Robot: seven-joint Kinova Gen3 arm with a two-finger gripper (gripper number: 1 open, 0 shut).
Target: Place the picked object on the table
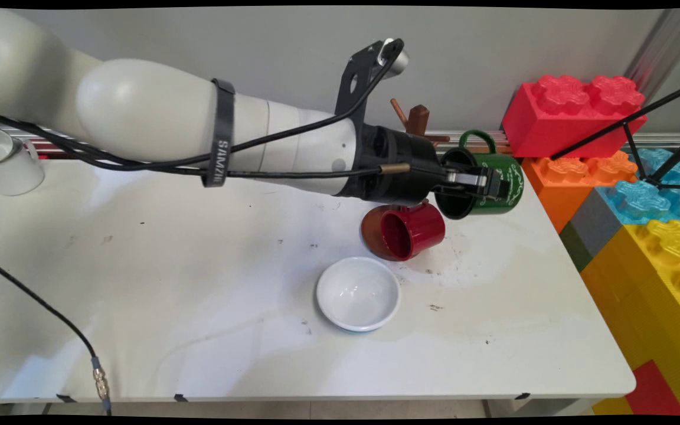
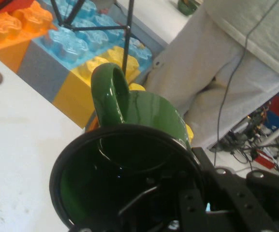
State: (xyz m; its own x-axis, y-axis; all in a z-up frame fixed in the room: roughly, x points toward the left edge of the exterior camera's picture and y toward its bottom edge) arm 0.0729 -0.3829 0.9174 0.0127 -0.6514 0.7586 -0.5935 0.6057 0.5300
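My gripper (image 1: 493, 184) is shut on the rim of a green mug (image 1: 508, 198), which hangs tipped on its side above the table's far right part. Its black inside faces back along the arm and its handle (image 1: 474, 137) points up. In the hand view the green mug (image 2: 149, 116) fills the lower middle, handle (image 2: 108, 94) on top, with one finger reaching inside the mouth and my gripper (image 2: 190, 195) clamping the wall. Just below and left of the hand, a red mug (image 1: 419, 230) lies on its side over a brown disc (image 1: 370, 235).
A white bowl (image 1: 358, 293) sits in front of the red mug. A white cup (image 1: 3, 162) stands far left, and a brown peg stand (image 1: 417, 121) is behind the hand. Large toy bricks (image 1: 570, 112) and black tripod legs (image 1: 641, 130) line the right edge. A person (image 2: 216, 72) stands beyond.
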